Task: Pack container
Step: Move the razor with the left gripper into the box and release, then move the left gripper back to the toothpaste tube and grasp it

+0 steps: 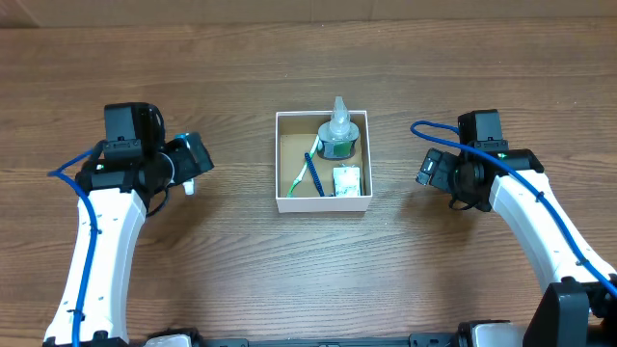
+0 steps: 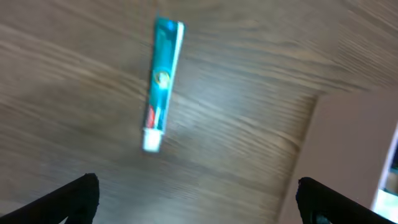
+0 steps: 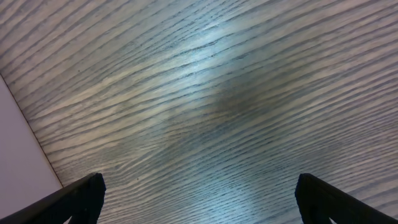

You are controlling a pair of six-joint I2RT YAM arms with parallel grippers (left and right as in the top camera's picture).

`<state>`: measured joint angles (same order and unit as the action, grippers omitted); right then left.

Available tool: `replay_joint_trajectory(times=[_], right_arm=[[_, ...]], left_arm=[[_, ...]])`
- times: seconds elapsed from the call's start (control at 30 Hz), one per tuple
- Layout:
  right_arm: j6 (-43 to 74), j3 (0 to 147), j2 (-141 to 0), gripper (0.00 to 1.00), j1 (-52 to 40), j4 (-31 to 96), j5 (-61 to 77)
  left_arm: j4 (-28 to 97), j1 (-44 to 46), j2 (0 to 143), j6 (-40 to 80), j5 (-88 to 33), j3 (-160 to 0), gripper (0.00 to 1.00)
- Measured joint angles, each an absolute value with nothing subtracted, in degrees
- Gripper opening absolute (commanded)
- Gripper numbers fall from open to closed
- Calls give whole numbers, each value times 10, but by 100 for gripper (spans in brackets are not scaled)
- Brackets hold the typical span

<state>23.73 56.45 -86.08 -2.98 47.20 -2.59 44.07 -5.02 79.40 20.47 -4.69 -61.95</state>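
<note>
nearest the arms, the left tool (image 2: 198, 183) hangs over bare tabletop (image 2: 74, 93) with its jaws wide apart and nothing between them. the right tool (image 3: 199, 180) is the same: spread wide, empty, above bare wood on the side toward the right edge.

just beyond the left tool lies the toothpaste (image 2: 163, 81), flat on the tabletop, cap end toward the tool, not touched. it sits between the left edge and the container, outside the box and well apart from its wall.

the container (image 1: 283, 198) stands in the middle of the tabletop, a little toward the far edge, between the two tools and apart from both. in it lie a toothbrush (image 1: 308, 173), a slim blue thing and a sachet (image 1: 347, 180) toward the near wall, with a bottle (image 1: 338, 135) upright at the far wall.

by my reading the packing is mostly done: four things are in, and the toothpaste looks like the one piece left. the likely step in hand is the left tool's approach to that tube, with a carry toward the middle to follow.
</note>
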Motion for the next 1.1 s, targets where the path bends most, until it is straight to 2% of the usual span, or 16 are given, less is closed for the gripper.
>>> replay_joint_trajectory(times=[0.13,0.53,0.67,0.87,0.97,1.03,1.1], right_arm=[[237,564,-861,100,-30,472,-26],[237,564,-861,100,-30,472,-25],[237,564,-861,100,-30,472,-26],[237,564,-861,100,-30,472,-25],[237,564,-861,100,-30,472,-26],[237,564,-861,100,-30,472,-26],[237,564,-861,100,-30,472,-26]], left_arm=[[411,-50,825,179,-9,-619,100],[358,-50,1041,175,-3,-616,100],[349,-50,1051,173,0,-615,92],[336,-50,1051,165,1,-615,74],[325,-50,1051,154,1,-615,73],[319,-50,1051,145,5,-615,66],[317,-50,1051,139,10,-615,52]])
